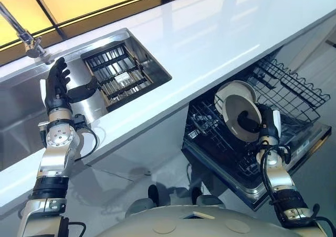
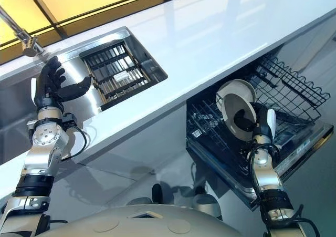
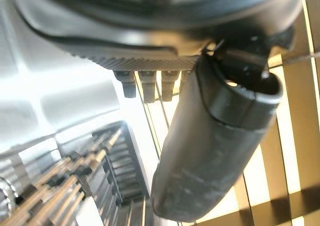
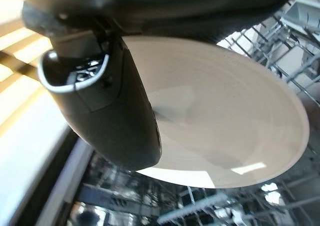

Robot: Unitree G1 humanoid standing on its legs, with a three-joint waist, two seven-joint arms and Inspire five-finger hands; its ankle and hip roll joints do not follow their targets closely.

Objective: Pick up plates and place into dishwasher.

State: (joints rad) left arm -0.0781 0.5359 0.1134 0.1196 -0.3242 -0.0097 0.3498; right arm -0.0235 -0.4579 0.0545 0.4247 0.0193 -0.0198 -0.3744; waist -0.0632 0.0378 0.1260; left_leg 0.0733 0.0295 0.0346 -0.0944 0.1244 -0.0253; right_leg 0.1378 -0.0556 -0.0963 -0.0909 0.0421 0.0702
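Gripping plate [image 1: 233, 108]: right hand [image 1: 264, 124], over dishwasher rack [image 1: 299, 84] | left hand [image 1: 56, 87] spread above sink [image 1: 21, 108]

Location type: kitchen.

Indicators:
- A long white countertop [image 1: 210, 37] with a stainless steel sink [image 1: 16, 103] set into it.
- A metal tap [image 1: 23, 33] over the sink.
- A slotted rack [image 1: 118, 74] seated in the right end of the sink.
- A dishwasher [image 1: 218, 171] built in under the countertop, open, with a wire basket [image 1: 299, 87] pulled out.
- A white plate [image 1: 236, 108] at the open dishwasher.
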